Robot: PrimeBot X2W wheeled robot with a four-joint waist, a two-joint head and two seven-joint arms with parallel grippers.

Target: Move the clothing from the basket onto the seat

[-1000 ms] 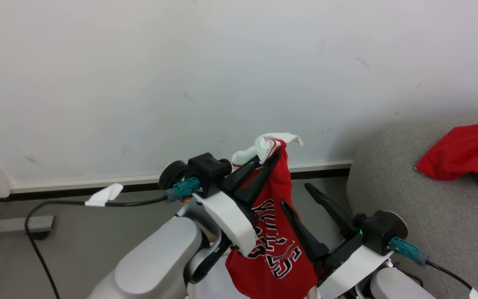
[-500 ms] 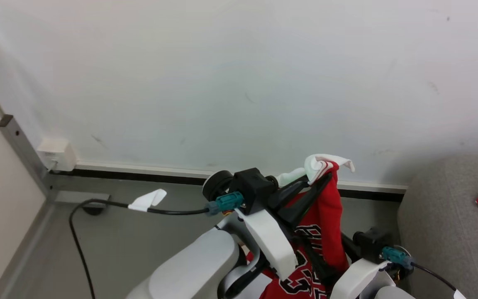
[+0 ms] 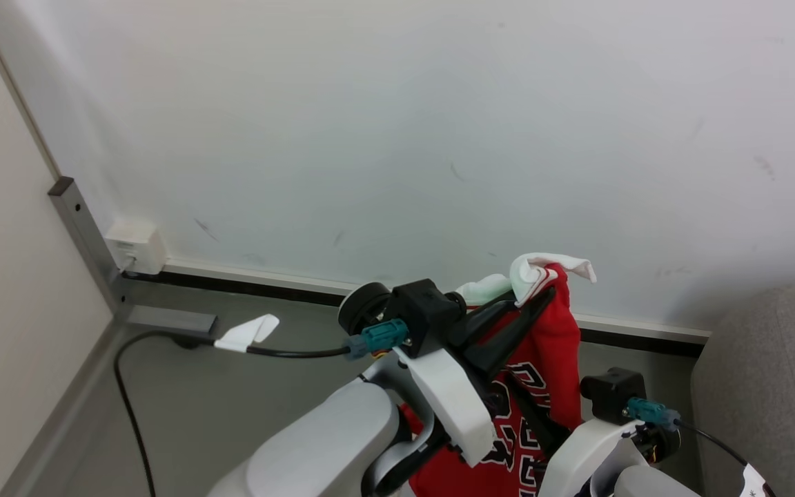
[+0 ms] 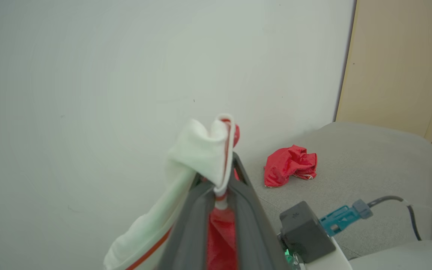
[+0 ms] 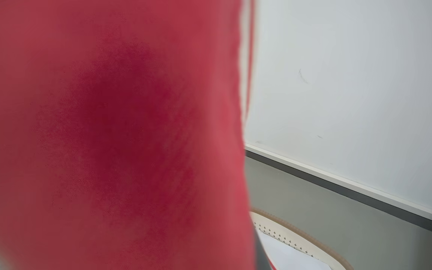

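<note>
Two red garments are counted: one jersey (image 3: 557,348) hanging beside the seat (image 3: 763,386), and one crumpled garment (image 4: 290,165) lying on the seat. There is one grey seat and one basket (image 5: 294,234). Two teal connectors show: the left arm's connector (image 3: 378,337) and the right arm's connector (image 3: 648,411). One white wall box (image 3: 136,247) is counted.

Jersey (image 3: 556,345) hangs pinched at its top in left gripper (image 3: 532,295), in front of the wall (image 3: 397,138), between both arms. Seat (image 4: 369,161) is off to the right, against the wall. Loose garment (image 4: 290,166) lies on seat, near its wall-side edge. Basket (image 5: 283,229) on floor (image 5: 313,204) near wall foot, partly behind jersey in right wrist view.
</note>
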